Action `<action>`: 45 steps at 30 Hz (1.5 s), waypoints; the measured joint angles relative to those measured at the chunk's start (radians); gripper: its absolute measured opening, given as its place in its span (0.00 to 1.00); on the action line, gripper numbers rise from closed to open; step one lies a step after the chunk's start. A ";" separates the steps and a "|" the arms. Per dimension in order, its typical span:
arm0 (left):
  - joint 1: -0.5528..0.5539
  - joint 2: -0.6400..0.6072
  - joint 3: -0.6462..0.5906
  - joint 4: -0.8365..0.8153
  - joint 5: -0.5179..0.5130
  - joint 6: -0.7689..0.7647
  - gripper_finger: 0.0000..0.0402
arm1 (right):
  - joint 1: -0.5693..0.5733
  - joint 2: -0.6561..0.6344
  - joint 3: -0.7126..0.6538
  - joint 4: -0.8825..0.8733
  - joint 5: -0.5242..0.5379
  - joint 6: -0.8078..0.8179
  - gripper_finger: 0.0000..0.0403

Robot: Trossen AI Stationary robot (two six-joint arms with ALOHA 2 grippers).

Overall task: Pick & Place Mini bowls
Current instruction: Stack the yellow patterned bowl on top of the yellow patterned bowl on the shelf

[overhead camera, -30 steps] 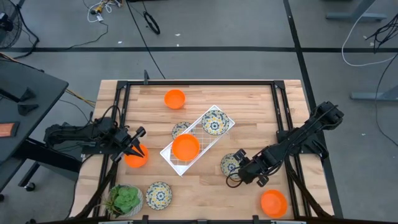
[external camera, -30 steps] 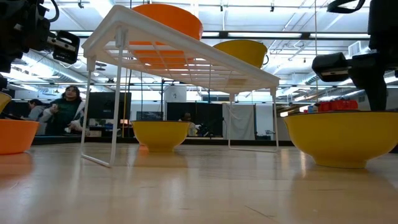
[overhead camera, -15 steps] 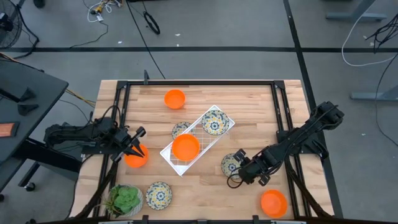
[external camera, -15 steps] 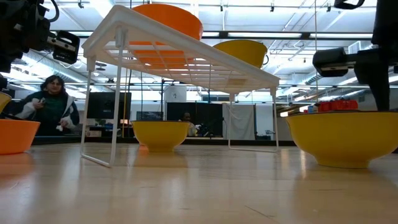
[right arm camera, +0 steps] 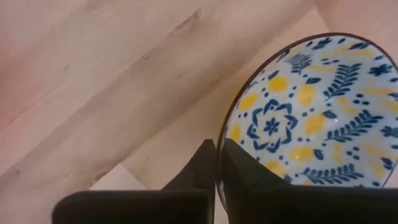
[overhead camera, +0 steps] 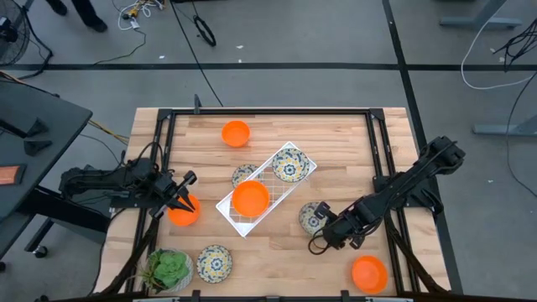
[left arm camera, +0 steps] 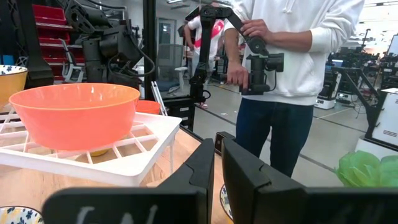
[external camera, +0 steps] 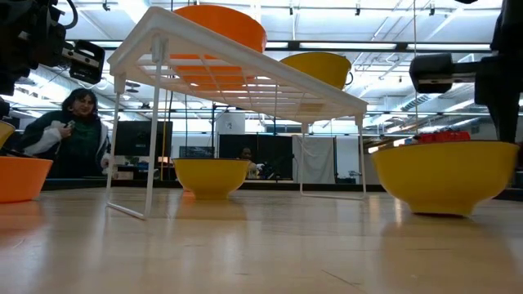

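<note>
Item: floral mini bowl [right arm camera: 311,112], rim pinched between my right gripper [right arm camera: 217,163] fingers, slightly tilted; left gripper [left arm camera: 217,163] idle, fingers together; lift level, slowly, clear of rack [overhead camera: 267,189].

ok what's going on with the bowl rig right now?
The right gripper has its jaws shut on the rim of a floral mini bowl, low at the table just right of the white rack. The rack already carries a racked orange bowl and a racked floral bowl. The left gripper waits beside a left-side orange bowl.
</note>
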 joint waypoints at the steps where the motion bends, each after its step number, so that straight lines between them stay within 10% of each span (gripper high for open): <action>1: 0.000 0.000 0.000 0.000 0.000 0.000 0.09 | 0.000 -0.005 0.000 -0.003 0.001 -0.004 0.01; 29: 0.000 0.000 0.000 0.000 0.000 0.000 0.09 | -0.089 -0.028 0.574 -0.528 0.017 -0.058 0.00; 45: 0.000 0.000 0.000 0.000 0.000 0.000 0.09 | -0.274 -0.028 0.718 -0.559 0.204 -0.267 0.00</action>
